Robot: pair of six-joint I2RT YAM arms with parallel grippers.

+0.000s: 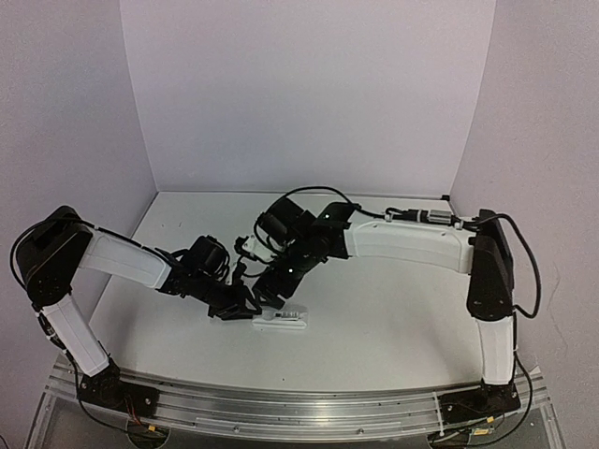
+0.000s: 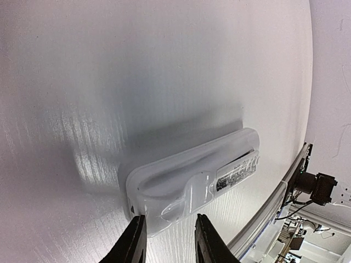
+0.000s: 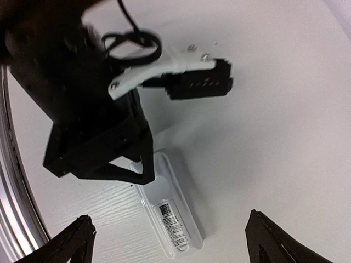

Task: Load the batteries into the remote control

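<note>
The remote control (image 1: 281, 321) lies flat on the white table (image 1: 402, 318), near its front edge and between the two arms. Its left end sits between the black fingers of the left gripper (image 1: 245, 307), whose jaws are partly open and do not grip it. The right gripper (image 3: 175, 238) hangs above the remote with its jaws spread wide, one fingertip off to each side, holding nothing and touching nothing.

The remote (image 2: 192, 181) is a slim slab of glossy white plastic with rounded corners and a moulded, raised contour. The face turned upward carries a small printed label (image 2: 236, 172) near the end away from the left gripper.

In the top view its long axis runs left to right, roughly parallel to the aluminium rail (image 1: 299, 407). The tabletop has a fine grained texture.
</note>
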